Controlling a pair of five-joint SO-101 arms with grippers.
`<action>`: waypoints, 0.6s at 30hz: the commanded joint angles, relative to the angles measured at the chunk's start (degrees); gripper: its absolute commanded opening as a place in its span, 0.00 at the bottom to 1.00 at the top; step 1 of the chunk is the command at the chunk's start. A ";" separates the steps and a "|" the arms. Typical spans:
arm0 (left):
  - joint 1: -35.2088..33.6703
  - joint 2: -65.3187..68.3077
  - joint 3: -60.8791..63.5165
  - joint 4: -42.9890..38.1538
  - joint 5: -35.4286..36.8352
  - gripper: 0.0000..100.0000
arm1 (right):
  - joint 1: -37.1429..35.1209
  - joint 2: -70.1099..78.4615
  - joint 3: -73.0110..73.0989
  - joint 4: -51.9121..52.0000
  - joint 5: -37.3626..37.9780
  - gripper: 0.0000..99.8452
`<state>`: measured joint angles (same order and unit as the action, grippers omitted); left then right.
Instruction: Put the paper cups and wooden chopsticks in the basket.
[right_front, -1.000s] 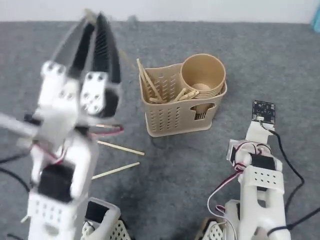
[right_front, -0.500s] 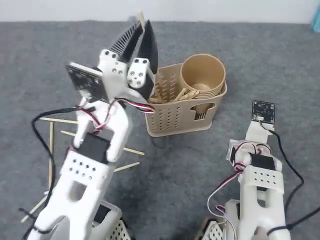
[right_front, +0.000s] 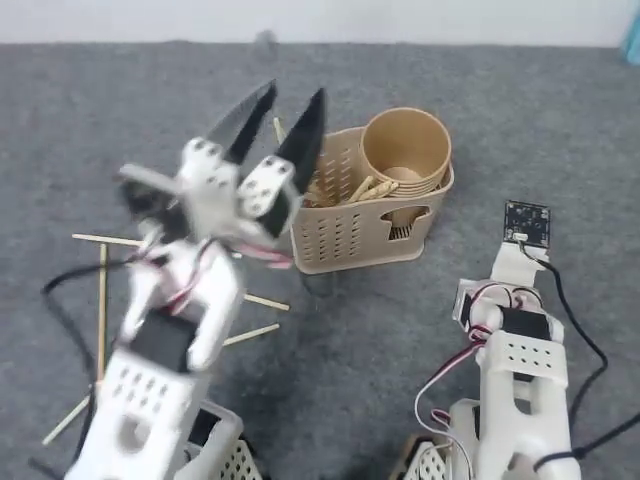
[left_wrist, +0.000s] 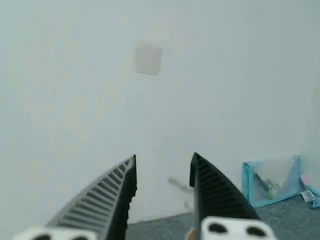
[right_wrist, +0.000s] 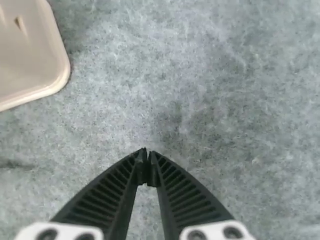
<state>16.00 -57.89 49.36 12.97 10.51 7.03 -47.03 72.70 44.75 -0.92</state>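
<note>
The left gripper (right_front: 295, 90) gapes by the basket (right_front: 350, 240) (wrist view: wall (left_wrist: 150, 100)).

Plain indoor room, grey carpet (right_front: 500, 110), white wall (left_wrist: 225, 75)

The left arm (right_front: 165, 345) stands extended at the near left, leaning toward the far side with its wrist tilted upward. The left gripper (right_front: 293, 95) has its jaws spread wide, tips pointing far and up. The right arm (right_front: 522, 360) sits folded low at the near right. The right gripper (right_wrist: 146, 154) points downward, jaws pressed together.
</note>
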 joint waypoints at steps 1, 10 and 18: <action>-8.97 -13.71 -0.22 11.96 0.53 0.17 | -0.22 -1.54 -0.44 -0.75 0.97 0.01; -40.00 -14.33 -0.13 34.02 0.62 0.17 | -0.40 -1.54 -0.26 -0.66 0.97 0.01; -51.69 6.77 -0.31 36.22 0.35 0.17 | -0.40 -1.19 -0.18 -0.57 0.97 0.01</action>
<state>-32.09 -61.49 49.63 49.10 10.59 7.12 -47.03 72.70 44.75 -0.92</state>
